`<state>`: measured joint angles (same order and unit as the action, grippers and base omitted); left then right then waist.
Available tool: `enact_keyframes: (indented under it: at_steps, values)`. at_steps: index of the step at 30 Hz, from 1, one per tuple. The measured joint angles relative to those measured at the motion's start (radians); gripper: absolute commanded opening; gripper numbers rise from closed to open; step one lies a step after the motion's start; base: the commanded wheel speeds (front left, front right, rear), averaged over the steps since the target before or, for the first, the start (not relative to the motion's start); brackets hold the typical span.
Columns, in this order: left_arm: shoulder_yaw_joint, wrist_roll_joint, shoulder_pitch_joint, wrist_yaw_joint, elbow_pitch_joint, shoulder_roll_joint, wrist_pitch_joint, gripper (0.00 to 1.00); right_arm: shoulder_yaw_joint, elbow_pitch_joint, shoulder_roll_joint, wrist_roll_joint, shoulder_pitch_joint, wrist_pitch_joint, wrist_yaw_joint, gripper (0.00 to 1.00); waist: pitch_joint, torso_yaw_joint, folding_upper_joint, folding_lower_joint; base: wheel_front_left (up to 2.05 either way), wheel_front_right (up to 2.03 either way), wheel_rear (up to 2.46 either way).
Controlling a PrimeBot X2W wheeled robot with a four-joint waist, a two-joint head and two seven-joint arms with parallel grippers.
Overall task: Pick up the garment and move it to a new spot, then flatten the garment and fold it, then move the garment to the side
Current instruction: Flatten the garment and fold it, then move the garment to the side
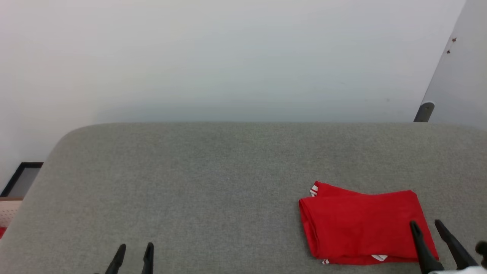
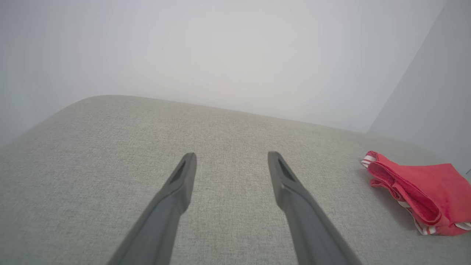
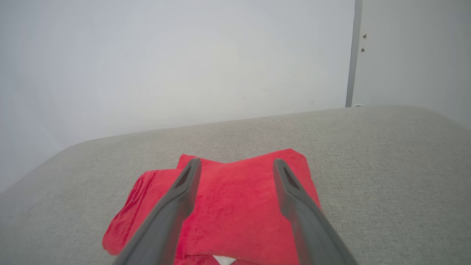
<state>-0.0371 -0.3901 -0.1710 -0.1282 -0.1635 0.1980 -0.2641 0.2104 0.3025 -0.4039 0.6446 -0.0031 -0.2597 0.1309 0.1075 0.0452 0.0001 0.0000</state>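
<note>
So here's where I'm at: the garment [image 1: 361, 224] is folded into a chunky red rectangle and sits on the grey fabric-topped bench [image 1: 190, 182], in the lower right of my head view. A bit of white-and-red striped trim pokes out at its upper left corner, and there's a scrap of white plus more stripe along its bottom edge. My right gripper [image 1: 425, 224] comes up from the lower right corner of the frame, with both dark fingers spread wide and nothing between them. They overlap the garment's lower right corner. From my right wrist cam the two fingers [image 3: 184, 198] frame the red cloth, which fills the bottom middle of that picture. The tips aren't touching the fabric, just hanging over it. My left gripper [image 1: 136, 247] is down at the lower left of the head view, well apart from the garment. It's also spread wide and holding nothing, over bare grey fabric. In the left wrist cam the garment shows at the right edge, with its stacked folded layers and striped trim facing me. Behind the bench is a plain pale wall [image 1: 228, 57]. A grey panel [image 1: 462, 76] with two small screws is in the upper right, and a black-framed thing [image 1: 23, 177] sits at the left edge.
</note>
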Motion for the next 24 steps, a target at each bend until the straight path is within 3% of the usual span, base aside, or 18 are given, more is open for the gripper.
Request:
enact_keyframes:
  at_steps: [13, 24]
  values:
    - [-0.006, -0.005, -0.061, 0.000, 0.034, 0.017, 0.000, 1.00, -0.163, -0.174, 0.090, -0.067, 0.197, 0.022, 0.000, 1.00, 0.013, 0.000, 0.0000, 0.0000, 0.00, 0.00, 0.00]
    - [-0.001, -0.007, -0.080, 0.000, 0.052, 0.017, 0.000, 1.00, -0.214, -0.254, 0.132, -0.103, 0.234, 0.073, 0.000, 1.00, 0.008, 0.004, -0.0001, 0.0000, 0.00, 0.00, 0.00]
